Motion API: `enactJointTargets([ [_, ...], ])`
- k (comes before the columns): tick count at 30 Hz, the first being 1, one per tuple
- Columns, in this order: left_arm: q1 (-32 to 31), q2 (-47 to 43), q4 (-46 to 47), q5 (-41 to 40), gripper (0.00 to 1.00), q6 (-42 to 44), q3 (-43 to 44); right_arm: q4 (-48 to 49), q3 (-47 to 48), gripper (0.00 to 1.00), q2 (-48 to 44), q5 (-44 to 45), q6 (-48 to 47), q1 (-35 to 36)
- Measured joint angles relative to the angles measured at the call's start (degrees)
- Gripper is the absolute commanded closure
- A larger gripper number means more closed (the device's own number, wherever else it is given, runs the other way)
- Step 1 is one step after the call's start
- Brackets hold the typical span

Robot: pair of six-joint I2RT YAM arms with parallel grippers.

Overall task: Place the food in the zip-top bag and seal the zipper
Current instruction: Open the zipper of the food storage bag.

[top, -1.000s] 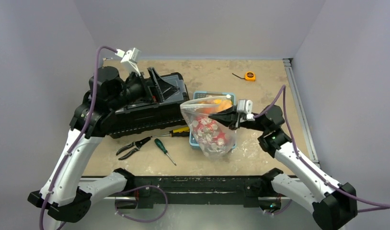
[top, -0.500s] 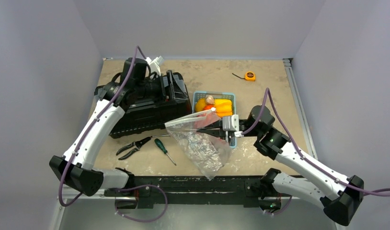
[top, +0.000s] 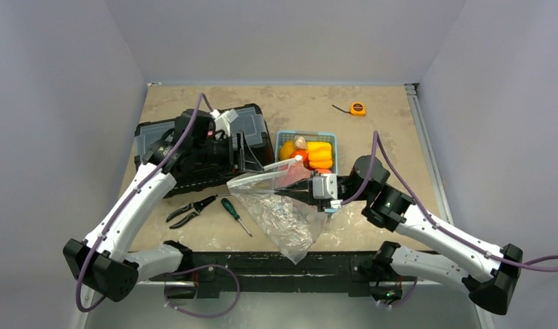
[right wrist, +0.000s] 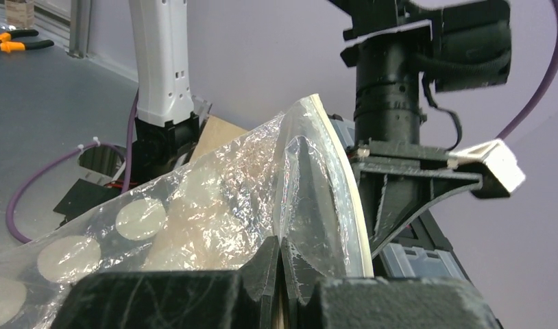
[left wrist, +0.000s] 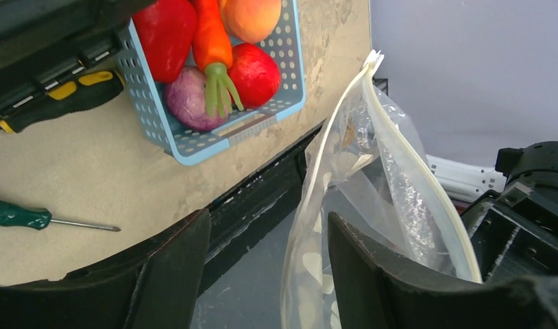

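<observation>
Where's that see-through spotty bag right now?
In the top view, the zip-top bag hangs mid-scene at the near edge of the table, pinched in the right claw, in front of the blue basket.

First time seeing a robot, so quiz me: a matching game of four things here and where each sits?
1 zip-top bag
2 carrot
3 tape measure
4 green screwdriver

A beside the pliers
B in the blue basket
C pinched by the right gripper
D alone near the table's far edge

Pairs: 1-C, 2-B, 3-D, 4-A
</observation>
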Motion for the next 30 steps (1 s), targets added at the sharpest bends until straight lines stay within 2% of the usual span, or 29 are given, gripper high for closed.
enactJointTargets([
  [4, -1.1, -0.2, 1.6, 2.8, 0.47, 0.0, -3.4, 0.3, 0.3, 1.0, 0.1, 0.7, -0.3, 1.3],
  [6, -2.1, -0.2, 2.3, 4.0, 0.61, 0.0, -4.4, 0.4, 0.4, 1.0, 0.5, 1.3, -0.3, 1.9],
  [8, -2.8, -0.2, 2.9, 5.1, 0.84, 0.2, -4.8, 0.4, 0.4, 1.0, 1.1, 2.0, -0.3, 2.6],
  [9, -3.0, -0.3, 3.1, 5.3, 0.96, 0.6, -4.9, 0.3, 0.4, 0.94, 1.3, 2.4, -0.3, 2.8],
  [10, -3.1, -0.5, 3.4, 5.3, 1.0, 0.9, -4.8, 0.2, 0.4, 0.69, 1.5, 3.1, -0.2, 3.2],
  [11, -3.1, -0.8, 3.7, 4.9, 1.0, 1.2, -4.8, 0.1, 0.4, 0.27, 1.6, 3.6, 0.2, 3.4],
  [12, -3.1, -1.4, 3.7, 3.7, 1.0, 1.6, -4.6, 0.2, 0.4, 0.04, 1.6, 4.7, 1.1, 3.5],
  [16, -3.2, -4.8, 6.3, -0.9, 1.0, 1.8, -2.8, 3.1, -2.0, 0.01, -0.8, 12.2, 6.3, 3.8],
  [19, -4.7, -7.1, 12.0, -5.3, 1.0, 1.0, -0.4, 3.6, -4.9, 0.01, -4.7, 22.8, 14.4, 3.9],
  [22, -10.3, -7.2, 17.2, -13.4, 1.0, 1.1, 3.0, 0.9, -4.9, 0.01, -8.1, 38.6, 27.1, 3.9],
  [26, -20.3, -6.1, 23.9, -28.9, 1.0, 4.5, 4.5, -10.2, -1.2, 0.01, -10.3, 57.6, 44.2, 3.8],
  [30, -28.6, -3.6, 30.0, -43.3, 1.0, 10.7, 4.5, -21.2, 2.4, 0.01, -10.4, 66.4, 57.0, 3.8],
])
